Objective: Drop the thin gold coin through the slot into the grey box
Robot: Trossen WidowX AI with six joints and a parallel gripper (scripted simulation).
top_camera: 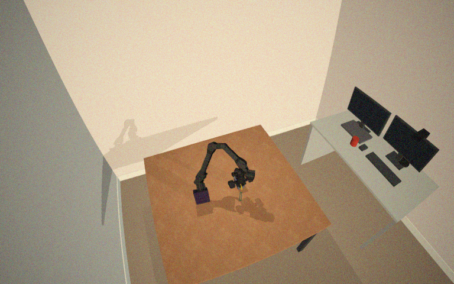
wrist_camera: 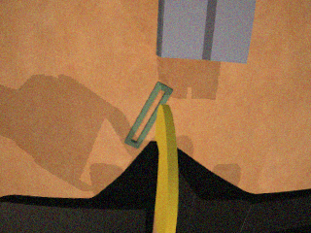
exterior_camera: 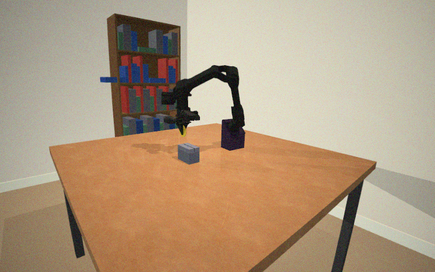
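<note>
My gripper is shut on the thin gold coin, which hangs on edge below the fingertips, above the table. The dark-green holder is empty, below the coin and turned at an angle to it in the wrist view; in the exterior view it is not visible. The closed grey box stands beyond the holder in the wrist view. Its lid slot lies right of the coin and runs roughly parallel to it. In the top view the box is mostly hidden by the gripper.
The wooden table carries the arm's dark purple base block. A side desk with monitors, a keyboard and a red cup stands apart from the table. A bookcase stands behind the wooden table in the exterior view.
</note>
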